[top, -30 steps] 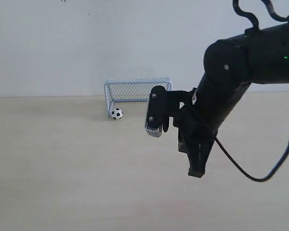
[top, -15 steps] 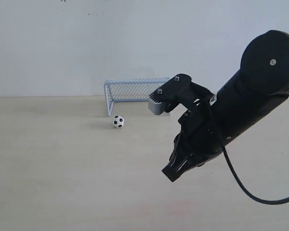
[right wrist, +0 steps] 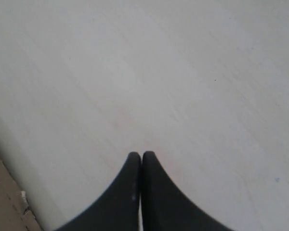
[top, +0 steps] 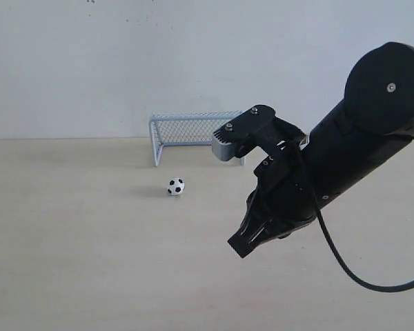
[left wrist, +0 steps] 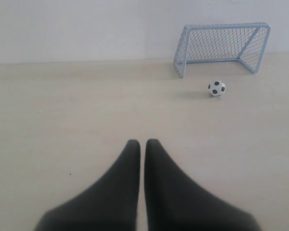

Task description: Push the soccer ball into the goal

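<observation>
The little soccer ball (top: 176, 187) sits on the pale bench (top: 69, 241) just out in front of the goal (top: 193, 129), not inside it, while the right end effector (top: 243, 245) hangs above the bench, pressed together and holding nothing, and the left end effector (left wrist: 142, 143) is pressed together too.

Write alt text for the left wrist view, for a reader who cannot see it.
A tiny soccer ball rests on the pale table in front of the white mesh goal, not inside it. The left gripper, black with jaws shut and empty, is in the foreground, well apart from both.
</observation>
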`<state>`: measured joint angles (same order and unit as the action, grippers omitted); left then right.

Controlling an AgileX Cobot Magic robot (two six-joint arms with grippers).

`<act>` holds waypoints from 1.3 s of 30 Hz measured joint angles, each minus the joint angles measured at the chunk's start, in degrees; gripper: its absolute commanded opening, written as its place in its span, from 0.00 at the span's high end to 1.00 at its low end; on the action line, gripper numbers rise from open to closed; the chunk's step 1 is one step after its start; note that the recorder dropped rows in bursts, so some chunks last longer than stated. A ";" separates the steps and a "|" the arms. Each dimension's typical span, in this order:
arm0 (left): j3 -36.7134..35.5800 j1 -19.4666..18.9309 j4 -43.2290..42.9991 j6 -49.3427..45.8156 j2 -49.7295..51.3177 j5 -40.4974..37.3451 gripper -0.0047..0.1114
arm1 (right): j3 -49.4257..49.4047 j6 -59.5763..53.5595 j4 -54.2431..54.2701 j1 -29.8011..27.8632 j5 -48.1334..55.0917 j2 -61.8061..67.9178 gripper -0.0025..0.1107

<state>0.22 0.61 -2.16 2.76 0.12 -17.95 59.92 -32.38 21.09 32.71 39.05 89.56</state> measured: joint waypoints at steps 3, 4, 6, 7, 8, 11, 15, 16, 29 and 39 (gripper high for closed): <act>0.00 0.00 0.00 0.00 0.00 0.00 0.92 | 0.00 0.12 0.15 0.00 0.00 0.00 0.98; 0.00 0.00 0.00 0.00 0.00 0.00 0.92 | 0.00 0.12 0.15 0.00 0.00 0.00 0.98; 0.00 0.00 0.00 0.00 0.00 0.00 0.92 | 0.00 0.12 0.29 0.00 0.00 0.00 0.98; 0.00 0.00 0.00 0.00 0.00 0.00 0.92 | 0.00 0.41 0.55 0.00 0.00 0.00 0.98; 0.00 0.00 0.00 0.00 0.00 0.00 0.92 | 0.00 0.83 0.80 0.00 0.00 -0.03 0.98; 0.00 0.00 0.00 0.00 0.00 0.00 0.92 | -1.13 2.13 2.03 0.00 -1.99 -1.45 0.98; 0.00 0.00 0.00 0.00 0.00 0.00 0.92 | -6.90 3.31 6.11 0.00 -12.56 -6.22 0.98; 0.00 0.00 0.00 0.00 0.00 0.00 0.92 | -9.14 3.31 7.44 0.00 -16.24 -7.86 0.98; 0.00 0.00 0.00 0.00 0.00 0.00 0.92 | -35.37 3.98 12.34 -1.16 -42.90 -22.99 0.98; 0.00 0.00 0.00 0.00 0.00 0.00 0.92 | -44.14 9.89 12.34 -14.97 -45.99 -41.12 0.98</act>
<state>0.22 0.61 -2.16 2.76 0.12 -17.95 15.77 -22.49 33.43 17.74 -6.94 48.44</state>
